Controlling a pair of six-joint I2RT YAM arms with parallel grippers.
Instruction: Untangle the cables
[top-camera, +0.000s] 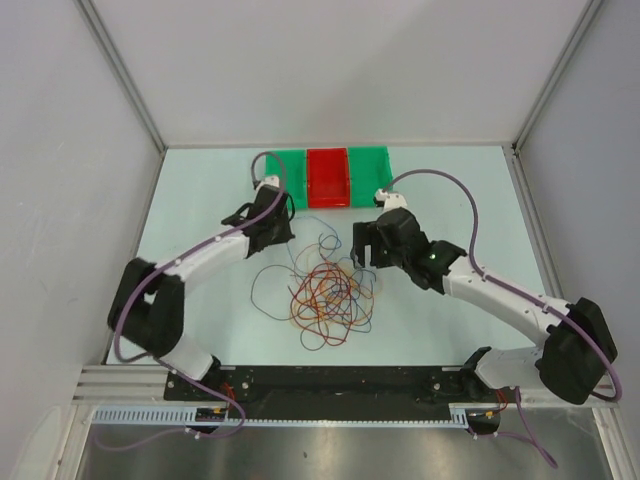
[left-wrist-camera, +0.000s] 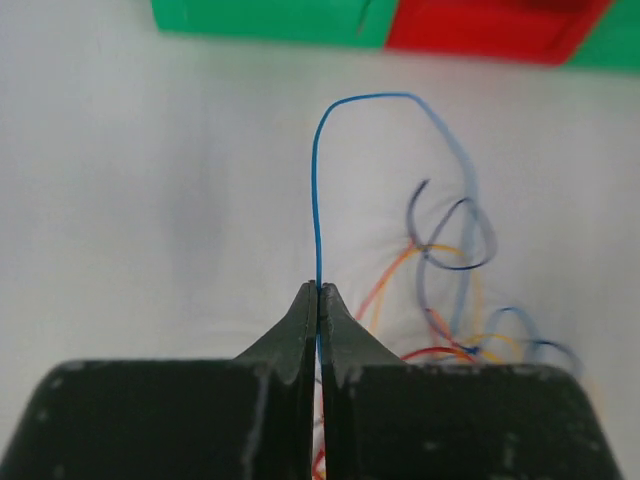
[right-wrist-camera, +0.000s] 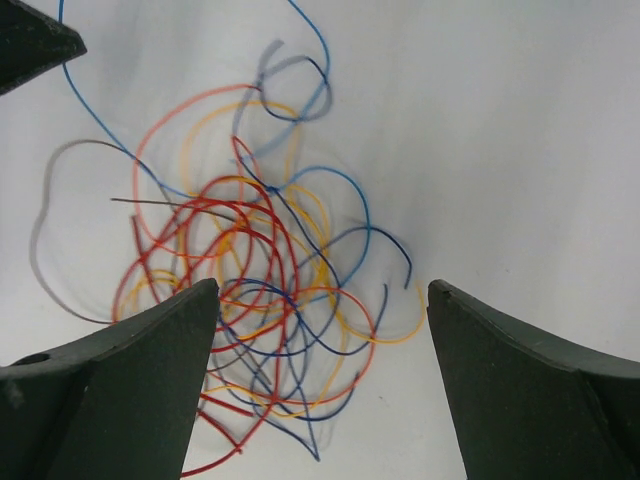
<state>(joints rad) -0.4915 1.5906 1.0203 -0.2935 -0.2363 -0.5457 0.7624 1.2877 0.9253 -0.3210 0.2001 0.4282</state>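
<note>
**Q:** Where is your left gripper (left-wrist-camera: 318, 290)?

**A:** At lower centre of my left wrist view. Its jaws are pressed together with no gap, pinching a single blue cable (left-wrist-camera: 316, 200). The strand rises straight up from my fingertips, bends over near the top centre of that frame, then falls down the right side toward the others.

**Q:** And the rest of the cables?

**A:** The cables (top-camera: 325, 293) lie in a loose heap in the middle of the overhead view, on the pale table (top-camera: 200, 190). They sit lower in the frame than my two grippers and between them. Red, orange, yellow and blue loops cross over one another. A few thin dark loops spread out to the left of the heap and toward the top.

**Q:** Your right gripper (right-wrist-camera: 322, 288)?

**A:** It is spread wide and holds nothing. In my right wrist view its two dark fingers fill the lower left and lower right corners. The tangle shows between and above them, densest left of centre. I cannot tell how high I hang over it.

**Q:** Anything else on the table?

**A:** At upper centre of the overhead view, a red tray (top-camera: 328, 178) sits between two green trays (top-camera: 369, 163), all side by side. My left gripper is just below the left green one in that frame.
</note>
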